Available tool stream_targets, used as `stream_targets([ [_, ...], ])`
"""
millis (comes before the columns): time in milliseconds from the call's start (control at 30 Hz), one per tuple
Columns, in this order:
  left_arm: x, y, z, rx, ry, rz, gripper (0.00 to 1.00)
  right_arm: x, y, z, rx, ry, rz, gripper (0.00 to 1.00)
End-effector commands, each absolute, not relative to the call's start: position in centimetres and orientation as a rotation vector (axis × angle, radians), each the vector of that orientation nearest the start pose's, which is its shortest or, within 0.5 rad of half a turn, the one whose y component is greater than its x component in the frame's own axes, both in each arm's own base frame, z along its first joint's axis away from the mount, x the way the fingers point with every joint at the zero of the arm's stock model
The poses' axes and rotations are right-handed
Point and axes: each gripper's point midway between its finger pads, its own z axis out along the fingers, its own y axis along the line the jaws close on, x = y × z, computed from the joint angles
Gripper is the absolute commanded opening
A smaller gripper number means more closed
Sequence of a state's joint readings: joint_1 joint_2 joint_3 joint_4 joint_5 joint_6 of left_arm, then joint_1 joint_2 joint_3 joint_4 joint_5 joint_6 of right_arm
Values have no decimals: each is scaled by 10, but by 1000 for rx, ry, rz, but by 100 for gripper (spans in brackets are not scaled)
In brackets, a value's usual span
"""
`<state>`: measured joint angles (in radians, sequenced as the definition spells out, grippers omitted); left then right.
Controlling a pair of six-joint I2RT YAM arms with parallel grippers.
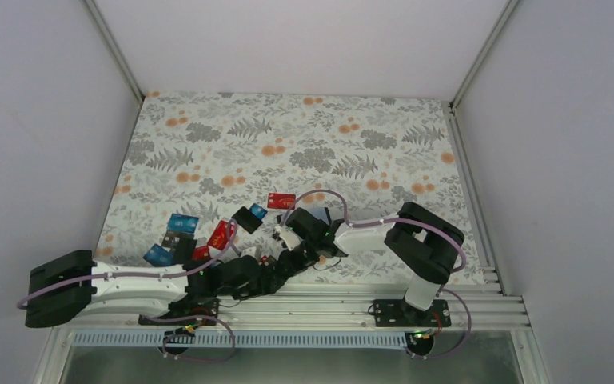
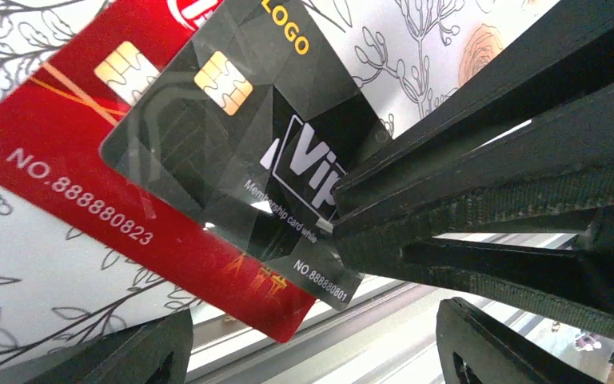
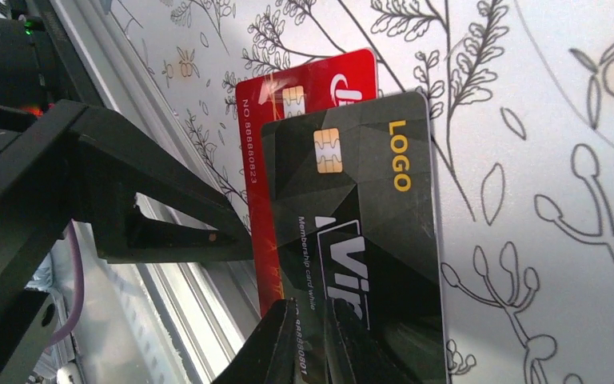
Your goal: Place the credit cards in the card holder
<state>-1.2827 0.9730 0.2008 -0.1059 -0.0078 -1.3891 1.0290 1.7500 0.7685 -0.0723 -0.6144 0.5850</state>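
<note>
The right gripper (image 3: 312, 316) is still slightly open at the short end of a black VIP card (image 3: 368, 208). It would bite only the margin, so a twist or tug could let the card pivot or slip free. Just behind it, showing at 11 o'clock in the right wrist view, lies a red card (image 3: 312, 84). I cannot tell whether the jaws will catch that one too; if they do, it could ride up and drop off partway. The left gripper (image 2: 316, 320) stands released, jaws wide, one finger reaching in from 9 o'clock to the red card's long edge. With the two this close, a bump against the black card seems the likeliest upset. All of it sits beside the aluminium rail (image 3: 184, 312) at the near edge of the floral cloth (image 3: 528, 120), where a dropped card might slide into the channel. The card holder (image 1: 247, 219), as I take that black thing to be, lies at 11 o'clock from the grippers in the top view, apart from them. Once closed, the grip must therefore last through a carry.
</note>
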Motion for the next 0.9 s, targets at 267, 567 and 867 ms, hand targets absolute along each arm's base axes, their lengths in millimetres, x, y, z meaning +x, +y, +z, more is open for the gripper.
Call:
stream_targets([
  [267, 81, -225, 7, -256, 2740, -1004, 70, 99, 322, -22, -856, 2957, 1095, 13],
  [567, 99, -226, 21, -303, 2627, -1134, 70, 97, 321, -23, -852, 2962, 1141, 11],
  [867, 104, -245, 23, -261, 2633, -1200, 69, 96, 319, -26, -848, 2970, 1160, 10],
])
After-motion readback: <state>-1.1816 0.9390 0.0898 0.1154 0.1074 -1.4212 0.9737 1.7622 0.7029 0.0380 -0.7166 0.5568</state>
